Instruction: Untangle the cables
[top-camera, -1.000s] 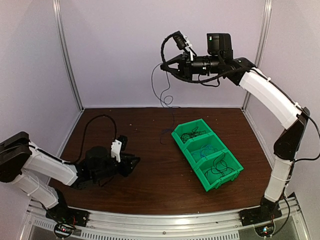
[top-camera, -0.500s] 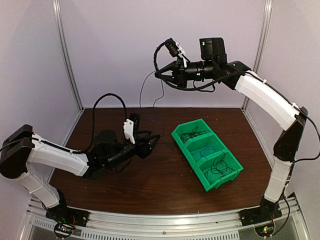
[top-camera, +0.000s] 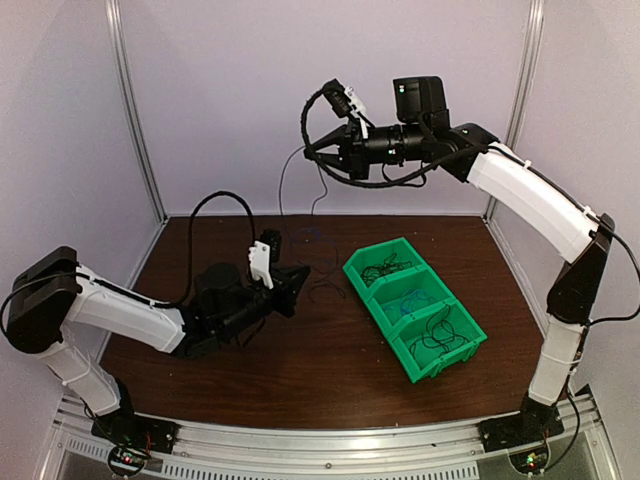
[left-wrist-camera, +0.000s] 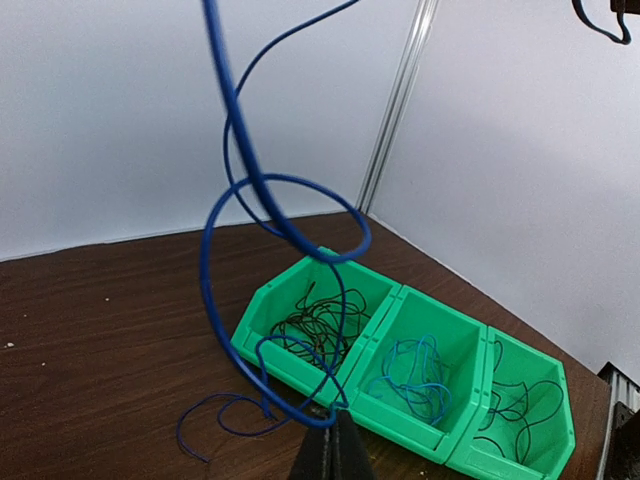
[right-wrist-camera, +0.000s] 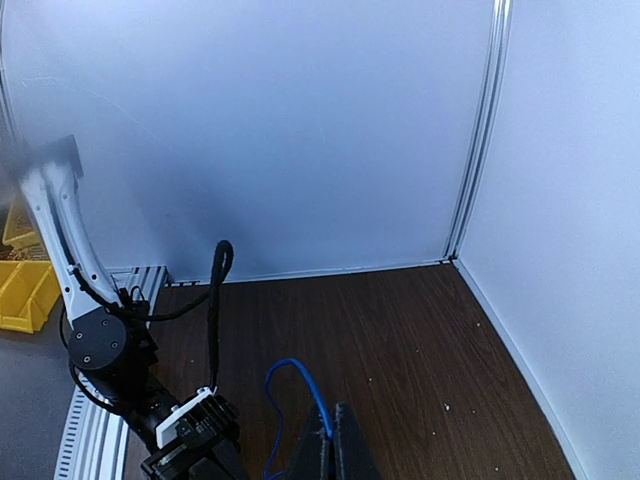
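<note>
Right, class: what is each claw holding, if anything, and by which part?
Each is shut on blue cable: the left claw near the low trailing end, the right claw on a raised stretch high above.

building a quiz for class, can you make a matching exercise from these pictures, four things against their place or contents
Things:
1. right gripper
2. left gripper
3. middle bin compartment
4. far bin compartment

Place or contents:
a. holds black cables
b. high in the air, shut on the blue cable
c. holds blue cables
d. low over the table

Pairs: 1-b, 2-d, 3-c, 4-a
</note>
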